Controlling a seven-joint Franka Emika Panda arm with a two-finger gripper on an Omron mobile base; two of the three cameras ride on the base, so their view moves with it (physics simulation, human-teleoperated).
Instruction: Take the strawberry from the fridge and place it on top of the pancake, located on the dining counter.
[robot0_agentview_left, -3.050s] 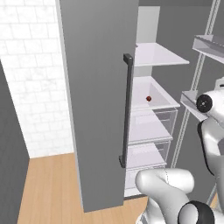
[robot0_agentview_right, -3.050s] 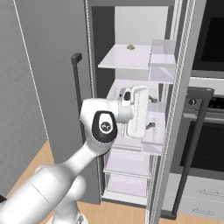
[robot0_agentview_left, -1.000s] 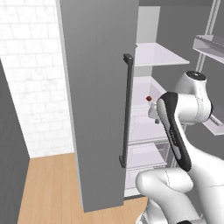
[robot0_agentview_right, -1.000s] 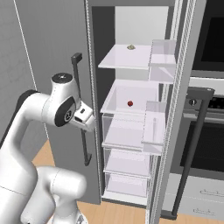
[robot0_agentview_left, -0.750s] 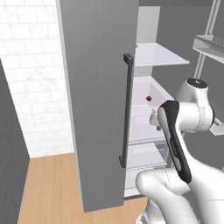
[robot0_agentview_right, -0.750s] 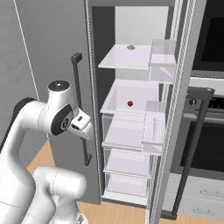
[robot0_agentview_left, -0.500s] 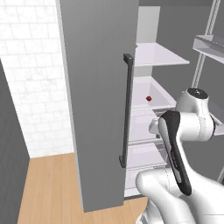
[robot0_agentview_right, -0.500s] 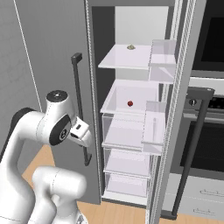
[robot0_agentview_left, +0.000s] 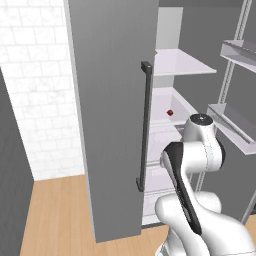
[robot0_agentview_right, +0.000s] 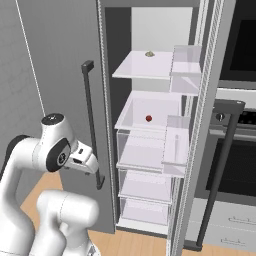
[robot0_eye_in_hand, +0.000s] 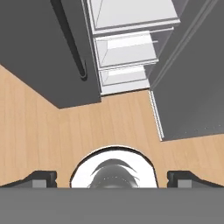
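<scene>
Strawberry: a tiny dark-red berry, sitting alone on a white shelf in the middle of the fridge.
Fridge doors: only the right one swung open; the left door has a long dark bar handle.
Top shelf: one small brownish thing lies on it, too small to tell what.
Gripper: fingers wide apart, holding nothing, pointing down at the wood floor.
Arm: folded low by the left door, well apart from the berry.
Drawers: white, below the berry's shelf.
</scene>
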